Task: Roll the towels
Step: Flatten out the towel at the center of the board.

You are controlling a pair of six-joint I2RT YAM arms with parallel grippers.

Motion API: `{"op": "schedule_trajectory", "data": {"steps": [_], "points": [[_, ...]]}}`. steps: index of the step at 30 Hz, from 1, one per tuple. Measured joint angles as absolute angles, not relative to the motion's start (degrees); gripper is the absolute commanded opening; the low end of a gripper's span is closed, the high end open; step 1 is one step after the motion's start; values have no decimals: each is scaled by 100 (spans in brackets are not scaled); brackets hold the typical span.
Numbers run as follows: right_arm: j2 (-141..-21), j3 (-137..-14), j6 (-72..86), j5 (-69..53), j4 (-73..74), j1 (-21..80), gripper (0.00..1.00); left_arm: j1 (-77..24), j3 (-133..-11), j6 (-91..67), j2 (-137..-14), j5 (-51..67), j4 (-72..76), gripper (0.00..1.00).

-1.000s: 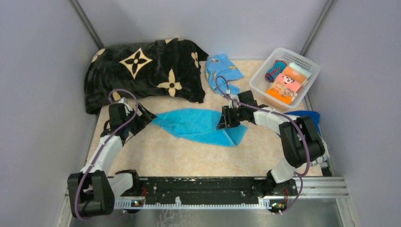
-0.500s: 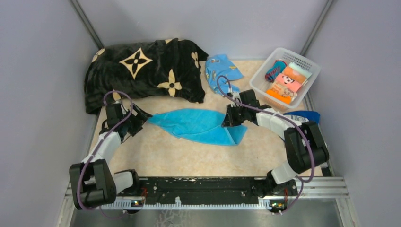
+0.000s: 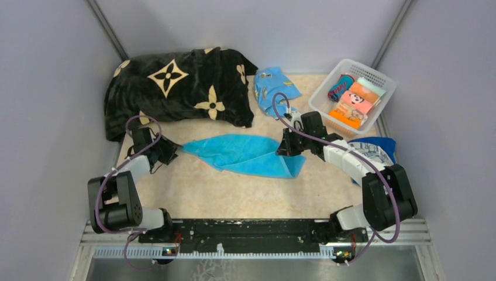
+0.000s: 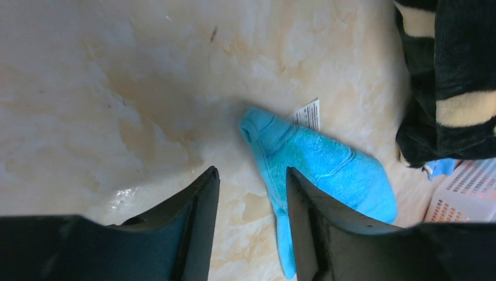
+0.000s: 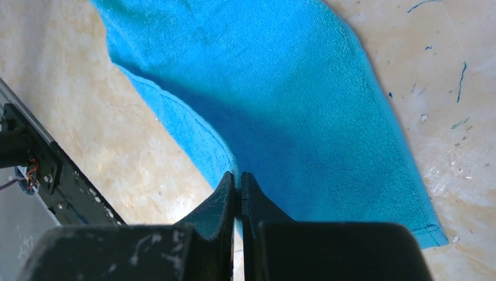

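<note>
Small turquoise terry towel [image 3: 245,155]: stretched longer than a moment ago, middle of table, not yet spread flat.
Right gripper [image 5: 237,175]: just pinched tight on towel's right edge.
Left gripper [image 4: 251,174]: backed off left, fingers closing in, gripping nothing yet.
Towel fluffy, folded over, tiny white tag [image 4: 307,114] at left tip.

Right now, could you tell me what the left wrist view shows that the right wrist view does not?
Left wrist only: the white label, the black blanket, a basket corner, the left gripper open. Right wrist only: the right gripper shut on the hem of the turquoise towel, the base rail. Both: that towel on the marbled table.
</note>
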State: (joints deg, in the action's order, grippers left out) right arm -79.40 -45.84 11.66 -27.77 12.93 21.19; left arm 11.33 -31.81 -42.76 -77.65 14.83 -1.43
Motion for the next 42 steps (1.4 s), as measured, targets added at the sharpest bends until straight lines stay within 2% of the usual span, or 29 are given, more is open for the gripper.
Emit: {"op": "schedule_trajectory", "data": {"steps": [16, 25, 28, 36, 42], "points": [[-7797, -4501, 1162, -2788, 1212, 2119, 0, 1288, -3301, -4641, -8571, 1592, 513, 28], [-7756, -4488, 1162, -2714, 1199, 2119, 0, 1291, -3470, -4797, -8921, 1750, 777, 9], [-7662, -4488, 1160, -2648, 1199, 2119, 0, 1291, -3544, -4801, -8943, 1739, 788, 0], [-7376, -4545, 1149, -2176, 1461, 2121, 0, 1291, -3927, -4683, -8733, 1579, 561, 0], [-6845, -5205, 1002, -1455, 1946, 2119, 0, 1288, -4681, -4237, -7649, 1194, -139, 0]]}}
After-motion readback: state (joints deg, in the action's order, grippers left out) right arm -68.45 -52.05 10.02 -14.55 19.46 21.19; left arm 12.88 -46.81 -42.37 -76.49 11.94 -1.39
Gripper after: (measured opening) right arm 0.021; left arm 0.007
